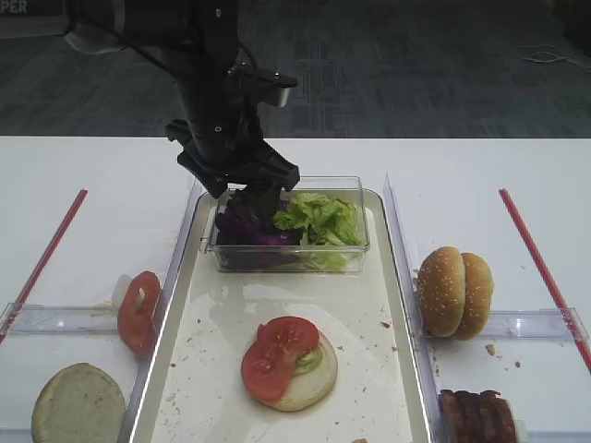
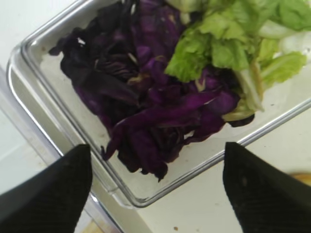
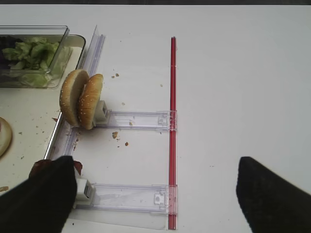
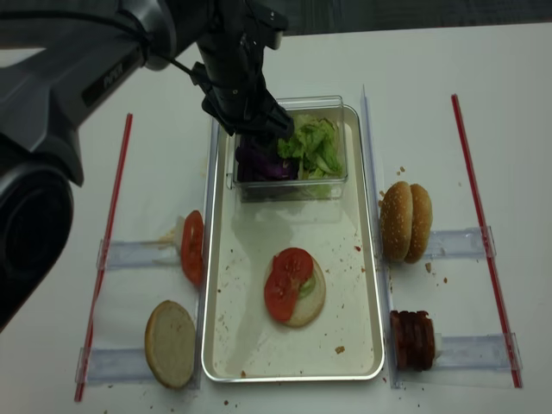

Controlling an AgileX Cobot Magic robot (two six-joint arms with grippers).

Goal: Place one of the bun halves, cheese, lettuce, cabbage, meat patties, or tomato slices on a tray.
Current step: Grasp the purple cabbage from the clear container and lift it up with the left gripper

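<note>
The left gripper (image 1: 251, 196) hangs in the upper centre of the exterior high view, directly over the purple side of the clear plastic box (image 1: 355, 250). Its jaws are spread wide and hold nothing; in the left wrist view both dark fingertips (image 2: 46, 191) sit in the lower corners of the frame with the cabbage (image 2: 150, 111) between and beyond them, not touching it. The right gripper (image 3: 155, 194) is likewise spread wide and empty, its fingertips in the lower corners of the right wrist view above the white table (image 3: 233, 73).

The tray (image 1: 208, 369) fills the centre of the exterior high view. The clear plastic box rests at its upper end, with cabbage (image 1: 245, 226) on the left and lettuce (image 1: 319, 220) on the right. Lower centre on the tray lies a cut bun half (image 1: 309, 383) topped by two tomato slices (image 1: 277, 355).

Right of the tray, two sesame bun halves (image 1: 454, 292) stand on edge. The meat patties (image 1: 476, 415) are at the lower right. Left of the tray, one tomato slice (image 1: 137, 312) stands upright, and a pale bun half (image 1: 78, 404) lies flat at the lower left.
</note>
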